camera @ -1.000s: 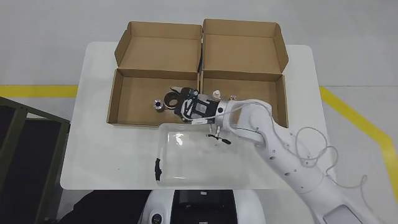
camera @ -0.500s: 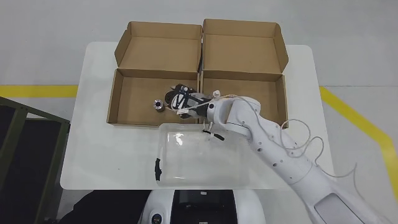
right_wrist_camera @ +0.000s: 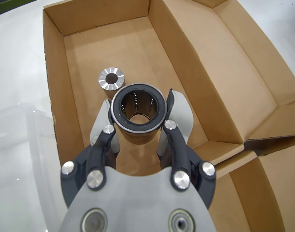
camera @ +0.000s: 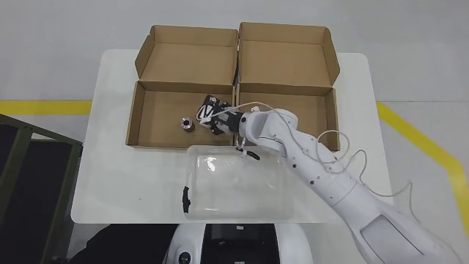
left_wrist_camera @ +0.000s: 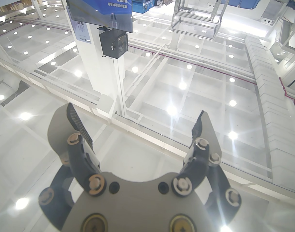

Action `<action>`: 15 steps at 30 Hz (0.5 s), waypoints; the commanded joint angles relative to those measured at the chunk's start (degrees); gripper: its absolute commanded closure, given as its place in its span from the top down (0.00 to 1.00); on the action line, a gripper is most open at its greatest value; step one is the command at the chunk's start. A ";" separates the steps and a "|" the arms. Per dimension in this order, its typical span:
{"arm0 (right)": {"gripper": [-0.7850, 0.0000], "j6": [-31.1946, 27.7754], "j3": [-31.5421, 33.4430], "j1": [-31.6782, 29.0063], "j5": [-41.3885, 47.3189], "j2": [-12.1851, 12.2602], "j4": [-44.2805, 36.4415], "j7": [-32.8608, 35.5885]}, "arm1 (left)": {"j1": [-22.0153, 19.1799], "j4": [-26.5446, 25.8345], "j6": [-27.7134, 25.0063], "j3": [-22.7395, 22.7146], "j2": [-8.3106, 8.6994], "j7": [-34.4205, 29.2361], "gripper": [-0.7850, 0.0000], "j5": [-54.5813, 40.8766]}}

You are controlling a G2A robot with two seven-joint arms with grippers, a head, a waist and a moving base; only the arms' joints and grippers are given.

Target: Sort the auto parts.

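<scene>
White tabletop (camera: 110, 154) on a grey floor, and two open cardboard boxes sit side by side at its far half, lids folded back. Nearer the robot lies a clear plastic bin (camera: 220, 191), right up against the boxes' front walls. All the action is at the left box (camera: 157, 114): the right arm stretches across the bin's far corner and holds the right gripper (camera: 212, 112) above that box, close to the wall it shares with the right box (camera: 293, 106). From the wrist camera the right gripper (right_wrist_camera: 140, 105) has both fingers pressed against the sides of a bearing (right_wrist_camera: 137, 127), a metal cylinder with a black end ring and rows of small balls lining its bore, held upright with the open end facing the camera. Whether its lower end touches the cardboard floor cannot be told. Just beside it, a small metal sleeve (right_wrist_camera: 106, 83) stands on end on the box floor, bore upward; from above the sleeve (camera: 187, 123) sits to the left of the gripper. Over on the other side, the left gripper (left_wrist_camera: 136, 111) points at the ceiling, fingers spread wide, nothing between them.
</scene>
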 commanded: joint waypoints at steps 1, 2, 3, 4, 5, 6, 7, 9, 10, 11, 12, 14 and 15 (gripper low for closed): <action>0.02 0.07 -0.21 0.39 0.17 -0.35 1.03 0.04 | 0.00 0.00 0.00 0.00 0.00 0.00 1.00 0.00; 0.04 0.08 -0.30 0.60 0.24 -0.52 1.50 0.09 | 0.00 0.00 0.00 0.00 0.00 0.00 1.00 0.00; 0.05 0.07 -0.40 0.79 0.28 -0.69 1.95 0.09 | 0.00 0.00 0.00 0.00 0.00 0.00 1.00 0.00; 0.07 0.07 -0.48 0.97 0.35 -0.86 2.37 0.13 | 0.00 0.00 0.00 0.00 0.00 0.00 1.00 0.00; 0.08 0.08 -0.57 1.13 0.37 -1.03 2.78 0.16 | 0.00 0.00 0.00 0.00 0.00 0.00 1.00 0.00; 0.10 0.12 -0.67 1.29 0.37 -1.19 3.19 0.24 | 0.00 0.00 0.00 0.00 0.00 0.00 1.00 0.00; 0.13 0.13 -0.76 1.42 0.42 -1.35 3.56 0.26 | 0.00 0.00 0.00 0.00 0.00 0.00 1.00 0.00; 0.24 0.10 -0.94 1.67 0.43 -1.66 4.38 0.43 | 0.00 0.00 0.00 0.00 0.00 0.00 1.00 0.00; 0.29 0.07 -1.01 1.80 0.45 -1.81 4.77 0.49 | 0.00 0.00 0.00 0.00 0.00 0.00 1.00 0.00; 0.33 0.06 -1.07 1.91 0.47 -1.95 5.15 0.52 | 0.00 0.00 0.00 0.00 0.00 0.00 1.00 0.00; 0.36 -0.02 -1.16 2.00 0.47 -2.09 5.49 0.59 | 0.00 0.00 0.00 0.00 0.00 0.00 1.00 0.00; 0.38 -0.22 -1.25 2.17 0.56 -2.35 6.07 0.74 | 0.00 0.00 0.00 0.00 0.00 0.00 1.00 0.00; 0.40 -0.21 -1.28 2.25 0.49 -2.47 6.29 0.78 | 0.00 0.00 0.00 0.00 0.00 0.00 1.00 0.00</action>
